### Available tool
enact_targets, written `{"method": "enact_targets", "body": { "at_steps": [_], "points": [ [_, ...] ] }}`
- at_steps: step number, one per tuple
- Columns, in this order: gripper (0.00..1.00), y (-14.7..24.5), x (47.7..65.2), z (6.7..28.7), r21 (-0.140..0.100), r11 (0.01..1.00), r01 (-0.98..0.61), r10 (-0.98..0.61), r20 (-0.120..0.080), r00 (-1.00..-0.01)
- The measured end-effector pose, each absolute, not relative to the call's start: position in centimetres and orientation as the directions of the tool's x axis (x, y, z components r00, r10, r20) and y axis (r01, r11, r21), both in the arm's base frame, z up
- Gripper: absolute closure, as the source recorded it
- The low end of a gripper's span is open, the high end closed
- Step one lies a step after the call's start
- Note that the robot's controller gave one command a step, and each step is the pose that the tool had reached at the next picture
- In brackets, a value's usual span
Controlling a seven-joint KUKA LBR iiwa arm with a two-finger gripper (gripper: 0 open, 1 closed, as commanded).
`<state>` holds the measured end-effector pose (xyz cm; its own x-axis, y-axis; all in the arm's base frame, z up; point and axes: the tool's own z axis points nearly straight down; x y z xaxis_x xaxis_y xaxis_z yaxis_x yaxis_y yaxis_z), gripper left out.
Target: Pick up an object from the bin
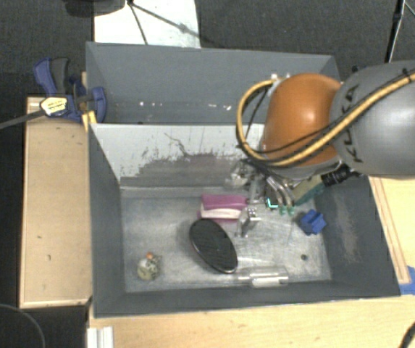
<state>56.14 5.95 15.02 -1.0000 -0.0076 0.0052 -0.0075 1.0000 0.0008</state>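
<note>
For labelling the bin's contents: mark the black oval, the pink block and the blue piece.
black oval (213,245), camera view, middle of its top face.
pink block (218,206), camera view, its left half.
blue piece (311,222), camera view, its centre.

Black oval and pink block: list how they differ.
The black oval is dark and rounded; the pink block is bright, boxy, with a pale lower band. The black oval looks larger than the pink block. The black oval lies slantwise nearer the front wall; the pink block lies behind it, beside the gripper. Both rest on the bin floor.
</note>
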Motion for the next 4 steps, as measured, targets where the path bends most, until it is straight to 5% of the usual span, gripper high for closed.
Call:
{"method": "enact_targets", "body": {
  "at_steps": [1, 2, 3, 4],
  "points": [
    [0.00, 3.7, 59.4, 7.5, 0.003, 0.967, 0.257, 0.257, -0.006, -0.967],
    [1.00, 3.6, 59.7, 7.9, 0.006, 0.966, 0.257, 0.257, -0.018, -0.966],
    [1.00, 3.5, 59.3, 14.8, 0.003, 0.969, 0.247, 0.247, -0.008, -0.969],
    [1.00, 2.8, 58.0, 24.6, 0.003, 0.969, 0.247, 0.247, -0.009, -0.969]
  ]
}}
